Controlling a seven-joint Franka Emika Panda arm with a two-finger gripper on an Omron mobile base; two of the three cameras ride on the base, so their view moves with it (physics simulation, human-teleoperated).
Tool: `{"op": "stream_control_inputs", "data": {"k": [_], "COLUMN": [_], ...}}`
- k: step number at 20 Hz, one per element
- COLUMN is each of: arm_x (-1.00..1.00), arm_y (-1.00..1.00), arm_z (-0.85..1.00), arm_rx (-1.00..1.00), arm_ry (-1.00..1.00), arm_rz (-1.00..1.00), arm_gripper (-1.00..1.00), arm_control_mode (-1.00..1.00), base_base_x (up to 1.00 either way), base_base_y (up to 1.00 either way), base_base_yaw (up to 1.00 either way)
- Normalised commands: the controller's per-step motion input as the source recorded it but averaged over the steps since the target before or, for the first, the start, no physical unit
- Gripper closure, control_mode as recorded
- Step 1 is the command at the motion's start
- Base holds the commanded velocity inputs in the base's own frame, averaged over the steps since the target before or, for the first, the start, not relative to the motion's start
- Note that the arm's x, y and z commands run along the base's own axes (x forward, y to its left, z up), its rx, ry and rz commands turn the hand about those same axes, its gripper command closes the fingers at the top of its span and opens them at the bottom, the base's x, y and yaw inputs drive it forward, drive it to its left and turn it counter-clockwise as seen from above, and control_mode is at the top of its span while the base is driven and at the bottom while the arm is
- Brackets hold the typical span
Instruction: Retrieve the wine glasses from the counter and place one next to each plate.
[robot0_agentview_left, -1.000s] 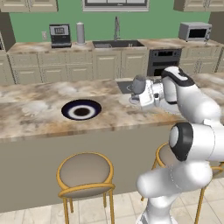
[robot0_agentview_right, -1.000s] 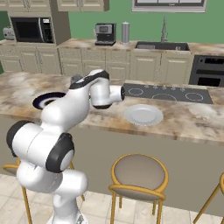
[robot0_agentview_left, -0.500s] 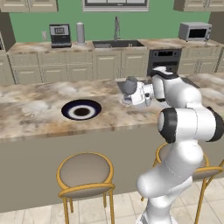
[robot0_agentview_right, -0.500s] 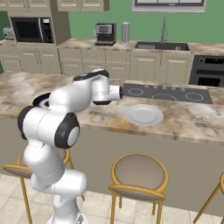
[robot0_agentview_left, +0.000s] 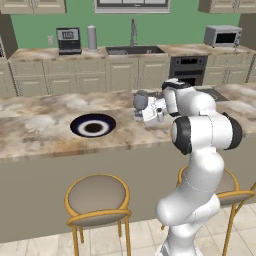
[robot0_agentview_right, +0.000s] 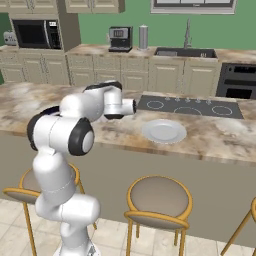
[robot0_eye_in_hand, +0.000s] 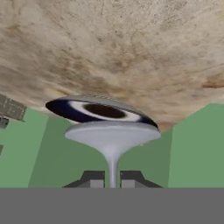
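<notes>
Two plates lie flat on the long marbled island (robot0_agentview_left: 45, 132), and neither has anything on it: the black plate (robot0_agentview_left: 93, 125) with its white ring sits toward the left end, and the pale plate (robot0_agentview_right: 163, 131) sits further along, just in front of the black cooktop (robot0_agentview_right: 190, 106). The two plates are well apart. One wine glass (robot0_agentview_left: 140, 100) is off the surface, carried over the island between the two plates, nearer the cooktop than the black plate. In the left base view its grey rounded bowl shows just left of the white wrist, tipped away from upright. In the hand view the thin stem (robot0_eye_in_hand: 112, 168) runs up between the two dark fingertips to the round foot (robot0_eye_in_hand: 113, 131), and the black plate (robot0_eye_in_hand: 98, 110) appears just beyond that foot against the marbled top. The gripper (robot0_eye_in_hand: 112, 179) is pinched tight on the stem, its tips close on either side of it. The arm is folded sharply, the elbow bulging toward the stools (robot0_agentview_left: 96, 198) and the forearm reaching across the island's front edge, with the hand turned roughly sideways above the stone. On the back counter (robot0_agentview_left: 40, 53) stand a coffee machine (robot0_agentview_left: 69, 40) and a grey canister (robot0_agentview_left: 92, 38), with the sink (robot0_agentview_left: 134, 50) beside them.
</notes>
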Motion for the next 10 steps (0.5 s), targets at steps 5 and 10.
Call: {"op": "stream_control_inputs", "data": {"k": [5,10], "arm_x": [0.18,0.29], "arm_y": [0.2,0.09], "arm_z": [-0.3,-0.2], "arm_rx": [0.0,0.0], "arm_ry": [0.04,0.0], "arm_rz": [0.0,0.0], "arm_gripper": [1.0,1.0], "arm_control_mode": [-1.0,-1.0], "base_base_x": [0.0,0.0], "base_base_y": [0.0,0.0], "base_base_yaw": [0.0,0.0]}}
